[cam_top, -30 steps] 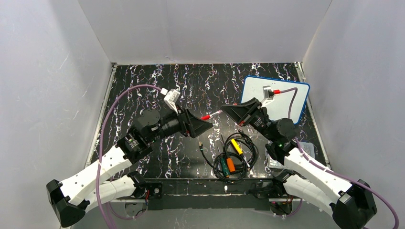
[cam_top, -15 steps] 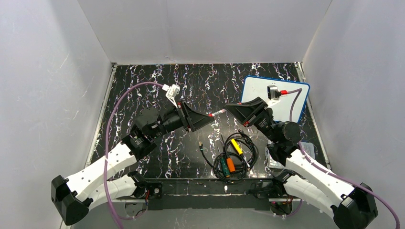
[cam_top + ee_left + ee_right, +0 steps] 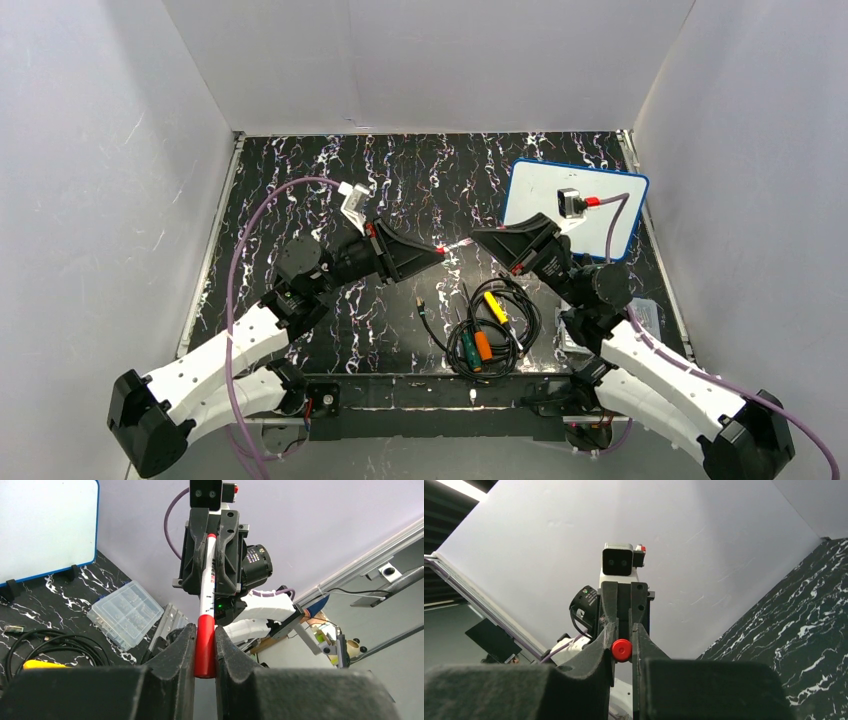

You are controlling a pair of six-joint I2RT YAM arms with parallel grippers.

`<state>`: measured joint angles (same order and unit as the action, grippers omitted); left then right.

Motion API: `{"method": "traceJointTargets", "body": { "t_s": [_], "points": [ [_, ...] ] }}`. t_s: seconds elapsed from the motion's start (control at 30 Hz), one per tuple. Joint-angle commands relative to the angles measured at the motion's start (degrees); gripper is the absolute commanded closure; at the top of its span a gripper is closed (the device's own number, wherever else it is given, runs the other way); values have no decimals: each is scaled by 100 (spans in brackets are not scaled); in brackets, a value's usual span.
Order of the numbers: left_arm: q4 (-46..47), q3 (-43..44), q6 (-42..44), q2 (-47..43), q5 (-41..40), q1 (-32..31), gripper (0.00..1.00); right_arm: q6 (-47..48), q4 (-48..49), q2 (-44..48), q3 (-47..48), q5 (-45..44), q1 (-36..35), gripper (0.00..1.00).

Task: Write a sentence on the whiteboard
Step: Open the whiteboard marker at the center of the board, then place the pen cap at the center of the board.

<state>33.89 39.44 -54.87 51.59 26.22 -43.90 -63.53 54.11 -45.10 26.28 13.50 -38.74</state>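
Note:
A marker (image 3: 452, 243) with a white barrel and a red cap hangs above the table's middle, spanning between my two grippers, which face each other. My left gripper (image 3: 438, 250) is shut on the red cap (image 3: 204, 647). The white barrel (image 3: 209, 575) runs on into my right gripper (image 3: 478, 236), which is shut on it. In the right wrist view the marker's red end (image 3: 622, 650) sits clamped between the jaws of the right gripper (image 3: 622, 632). The whiteboard (image 3: 612, 222) lies at the back right, blue-rimmed, its visible face (image 3: 45, 525) blank. No sentence shows on it.
A tangle of black cables (image 3: 485, 325) with yellow, orange and green screwdrivers lies at the front centre. A clear plastic box (image 3: 125, 614) and a metal piece (image 3: 573, 341) sit by the right arm's base. White walls close in three sides.
My left gripper has risen slightly and shut on the marker's red cap. The right gripper kept hold of the barrel and shifted slightly.

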Motion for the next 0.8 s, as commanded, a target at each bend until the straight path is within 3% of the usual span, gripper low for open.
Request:
{"method": "traceJointTargets", "body": {
  "t_s": [0.0,0.27,0.4,0.57,0.63,0.77],
  "points": [
    [601,-298,-15,-290,165,349,100,54,366,599,-127,-956,78,99],
    [600,-498,145,-534,530,839,100,554,-937,2051,-411,-2876,82,99],
    [-1700,-90,1403,-525,50,1159,100,1019,-2551,2307,96,-3167,83,99],
    [-4774,991,2722,518,-1695,1314,100,1500,-3810,2038,613,-3247,80,99],
    [-5289,1276,2994,942,-2422,1320,100,1586,-3958,1895,643,-3161,82,99],
    [-5255,1297,3090,1734,-2718,1329,100,1607,-3766,1687,413,-2979,78,99]
  ]
}}
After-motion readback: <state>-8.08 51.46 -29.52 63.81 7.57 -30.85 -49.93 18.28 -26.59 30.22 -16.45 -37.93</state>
